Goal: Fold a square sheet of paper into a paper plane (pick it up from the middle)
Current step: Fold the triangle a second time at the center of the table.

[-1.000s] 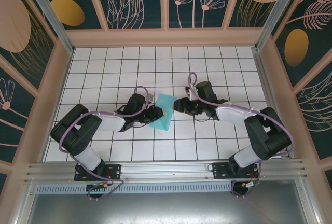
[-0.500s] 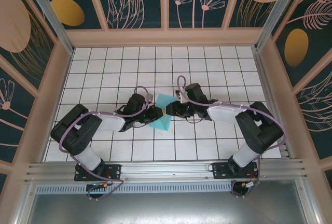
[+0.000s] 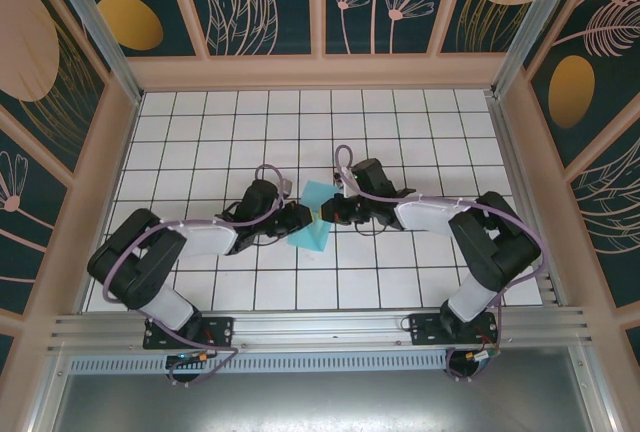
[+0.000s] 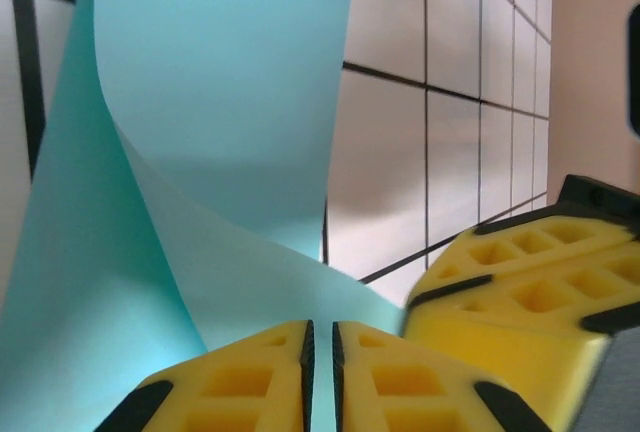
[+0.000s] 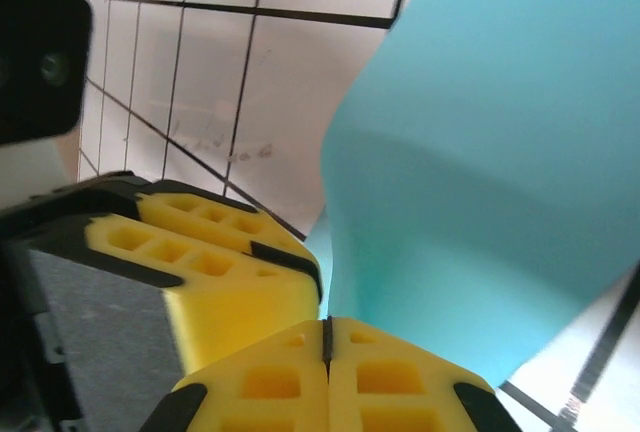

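- Top external: the square sheet of paper [image 3: 312, 227] sits near the middle of the white gridded surface [image 3: 200, 122]. It is lifted and curled rather than lying flat.
- The left end effector [image 3: 306, 217] reaches it from 9 o'clock and the right end effector [image 3: 326, 211] from 3 o'clock. The two meet nearly tip to tip over the middle of the sheet.
- Left wrist: the left end effector [image 4: 320, 347] has its yellow fingers drawn together with only a thin slit between them. The light-blue square sheet of paper [image 4: 200, 132] shows through that slit, but it is not pinched there.
- From the slit the sheet rises toward 11 o'clock and bows over on itself, its upper flap standing off the tiles.
- The right end effector [image 4: 530, 302] shows as a yellow block at 4 o'clock, just beside the left fingers.
- Right wrist: the right end effector [image 5: 328, 352] has its fingers pressed fully together. The square sheet of paper [image 5: 480, 172] comes down to their seam and looks nipped at its edge.
- The sheet spreads from there toward 1 o'clock, clear of the surface.
- The left end effector [image 5: 215, 272] sits at 9 o'clock, touching or just beside the right fingers.
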{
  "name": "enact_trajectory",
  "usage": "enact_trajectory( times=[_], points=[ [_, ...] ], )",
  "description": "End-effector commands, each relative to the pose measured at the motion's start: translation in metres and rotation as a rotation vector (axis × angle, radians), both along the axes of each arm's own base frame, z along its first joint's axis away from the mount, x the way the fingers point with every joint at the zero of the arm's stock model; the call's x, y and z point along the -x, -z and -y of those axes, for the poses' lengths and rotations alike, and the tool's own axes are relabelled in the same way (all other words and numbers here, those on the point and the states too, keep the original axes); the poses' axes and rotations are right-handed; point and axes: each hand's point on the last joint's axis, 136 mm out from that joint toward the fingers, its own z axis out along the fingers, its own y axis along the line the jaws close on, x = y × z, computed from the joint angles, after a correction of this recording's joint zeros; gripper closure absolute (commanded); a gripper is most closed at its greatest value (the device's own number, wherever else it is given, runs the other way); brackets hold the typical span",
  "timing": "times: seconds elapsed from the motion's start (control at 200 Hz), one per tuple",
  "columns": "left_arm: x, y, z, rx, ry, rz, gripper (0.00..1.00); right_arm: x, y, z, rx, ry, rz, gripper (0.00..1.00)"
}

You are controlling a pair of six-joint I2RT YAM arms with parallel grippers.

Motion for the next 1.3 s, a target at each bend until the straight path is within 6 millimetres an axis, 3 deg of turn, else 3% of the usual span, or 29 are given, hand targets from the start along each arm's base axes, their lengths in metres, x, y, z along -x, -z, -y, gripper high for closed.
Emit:
enact_trajectory(
  times=[0.0, 0.165, 0.41, 0.796, 1.041, 1.296],
  points=[
    [-0.017, -0.017, -0.023, -0.069, -0.107, 0.05, 0.82, 0.008, -0.013, -0.021, -0.026, -0.126, 0.062, 1.0],
    [-0.016, -0.009, -0.055, -0.116, -0.24, 0.026, 0.82, 0.015, 0.001, -0.035, -0.019, -0.2, 0.023, 1.0],
    [-0.006, -0.007, -0.061, -0.109, -0.245, 0.021, 0.81, 0.007, 0.03, -0.033, 0.063, -0.204, -0.02, 1.0],
    [-0.001, -0.02, -0.029, 0.01, -0.096, 0.047, 0.81, -0.015, 0.031, -0.005, 0.143, -0.151, 0.015, 1.0],
    [0.003, -0.016, 0.0, 0.03, -0.006, 0.033, 0.82, -0.024, 0.036, 0.007, 0.174, -0.128, 0.029, 1.0],
    [0.001, -0.012, 0.015, 0.037, 0.033, 0.02, 0.82, -0.03, 0.038, 0.011, 0.194, -0.124, 0.045, 1.0]
  ],
)
